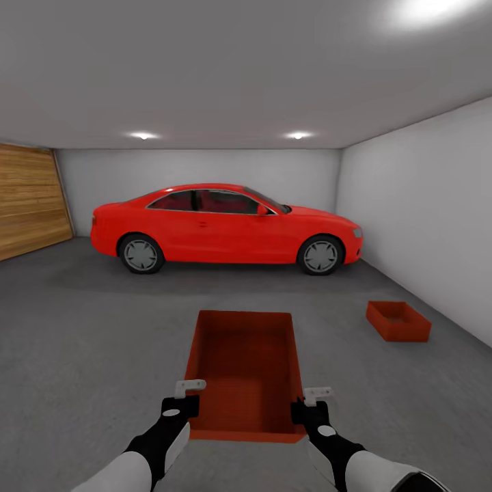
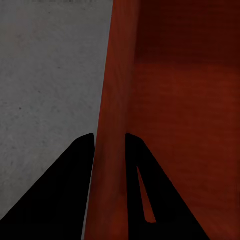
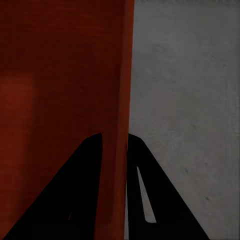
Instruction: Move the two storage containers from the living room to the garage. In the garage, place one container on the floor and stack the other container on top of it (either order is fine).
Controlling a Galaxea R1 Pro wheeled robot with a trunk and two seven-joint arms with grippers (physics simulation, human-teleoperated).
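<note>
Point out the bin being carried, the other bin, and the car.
carried bin point(image 1: 246, 369), head view, inner bottom.
bin on the floor point(image 1: 398, 322), head view, near wall.
car point(image 1: 225, 232), head view, door.

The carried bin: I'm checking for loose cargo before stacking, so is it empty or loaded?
Empty. The head view shows the carried bin with a bare inner bottom, and both wrist views show only its plain walls.

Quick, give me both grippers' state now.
Left gripper: shut on the held container's left wall.
Right gripper: shut on its right wall.
</note>
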